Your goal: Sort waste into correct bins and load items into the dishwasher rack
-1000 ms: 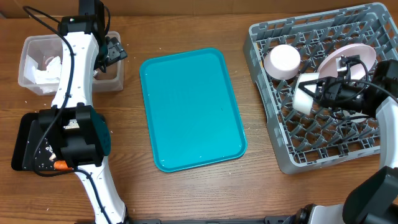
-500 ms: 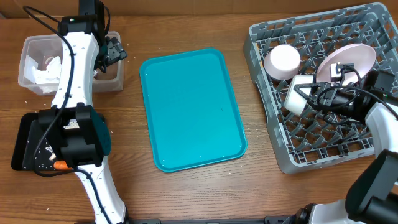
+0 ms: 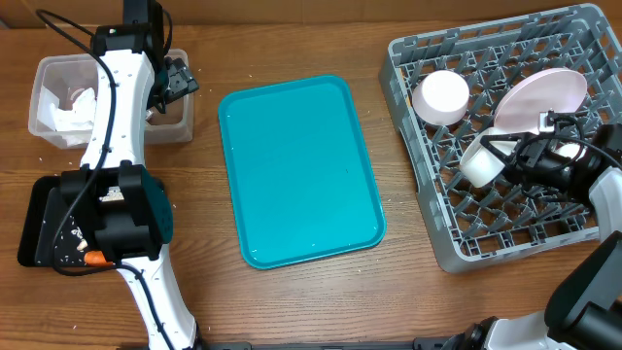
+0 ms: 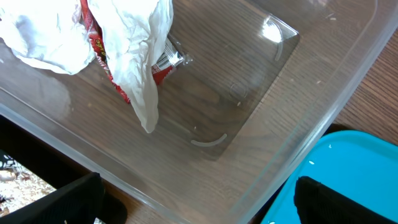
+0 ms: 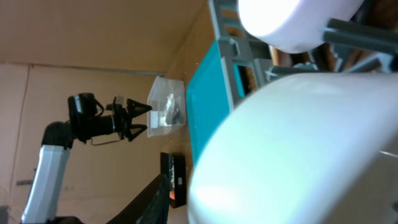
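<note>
On the brown wooden table [image 3: 292, 311], the left gripper [image 3: 178, 80] hangs spread wide over the clear tub [image 3: 49, 128], while the right gripper [image 3: 515, 156], its jaws' state unclear, sits at a white cup [image 3: 478, 163] in the grey rack [image 3: 437, 243].

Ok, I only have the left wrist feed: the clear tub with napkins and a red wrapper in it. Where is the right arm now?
Observer: Over the dishwasher rack. The right gripper is at a small white cup lying on its side among the pegs. I cannot tell whether it is gripped.
Operator: What else is loaded?
Observer: A white bowl sits in the rack's back left part, with a pale plate leaning on edge to its right.
Operator: And the black tray?
Observer: The black tray is at the lower left of the overhead view, with an orange carrot at its near edge.
</note>
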You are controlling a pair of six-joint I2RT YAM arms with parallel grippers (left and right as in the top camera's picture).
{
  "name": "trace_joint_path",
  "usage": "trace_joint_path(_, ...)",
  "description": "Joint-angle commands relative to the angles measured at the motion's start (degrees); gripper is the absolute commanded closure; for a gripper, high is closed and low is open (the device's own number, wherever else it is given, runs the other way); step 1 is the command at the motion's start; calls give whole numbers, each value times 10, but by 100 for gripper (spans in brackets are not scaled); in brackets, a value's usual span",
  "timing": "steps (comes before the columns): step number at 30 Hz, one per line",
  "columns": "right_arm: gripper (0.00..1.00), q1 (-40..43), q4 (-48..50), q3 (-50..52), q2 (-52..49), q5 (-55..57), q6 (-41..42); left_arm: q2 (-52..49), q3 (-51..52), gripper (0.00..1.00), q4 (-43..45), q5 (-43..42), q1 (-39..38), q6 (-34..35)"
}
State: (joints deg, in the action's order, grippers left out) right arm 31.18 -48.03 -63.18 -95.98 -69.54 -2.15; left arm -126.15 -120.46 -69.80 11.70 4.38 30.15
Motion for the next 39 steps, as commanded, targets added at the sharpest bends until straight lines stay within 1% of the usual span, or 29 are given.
trace_joint_path(1,65,12,0,-9,-3,15,44,3,-12,0,0,-2,1,14)
trace_joint_path(4,65,21,-28,-36,-3,43,57,3,-12,0,0,-2,1,14)
trace_joint_path(6,64,27,-71,-69,-3,98,64,3,-12,0,0,-2,1,14)
trace_joint_path(10,60,33,-173,-154,-3,252,86,4,-12,0,0,-2,1,14)
trace_joint_path(12,59,33,-228,-207,-3,356,115,3,-12,0,0,-2,1,14)
trace_joint_path(15,59,33,-294,-273,-3,475,159,3,-12,0,0,-2,1,14)
trace_joint_path(18,59,29,-325,-305,3,494,164,3,-12,0,0,-2,1,14)
trace_joint_path(20,59,21,-326,-308,11,495,168,3,-12,0,0,-2,1,14)
trace_joint_path(23,60,-12,-326,-308,14,525,174,3,-12,0,0,-2,1,14)
trace_joint_path(25,61,-42,-322,-306,14,565,192,4,-12,0,0,-2,1,14)
trace_joint_path(29,71,-106,-320,-301,14,652,228,4,-12,0,0,-2,1,14)
trace_joint_path(33,76,-152,-315,-274,14,732,280,4,-12,0,0,-2,1,14)
trace_joint_path(35,78,-166,-301,-252,14,732,293,3,-12,0,0,-2,1,14)
trace_joint_path(36,80,-170,-296,-245,14,723,294,3,-12,0,0,-2,1,14)
trace_joint_path(37,82,-175,-291,-236,14,702,294,3,-12,0,0,-2,1,14)
trace_joint_path(39,82,-190,-283,-226,14,646,286,4,-12,0,0,-2,1,14)
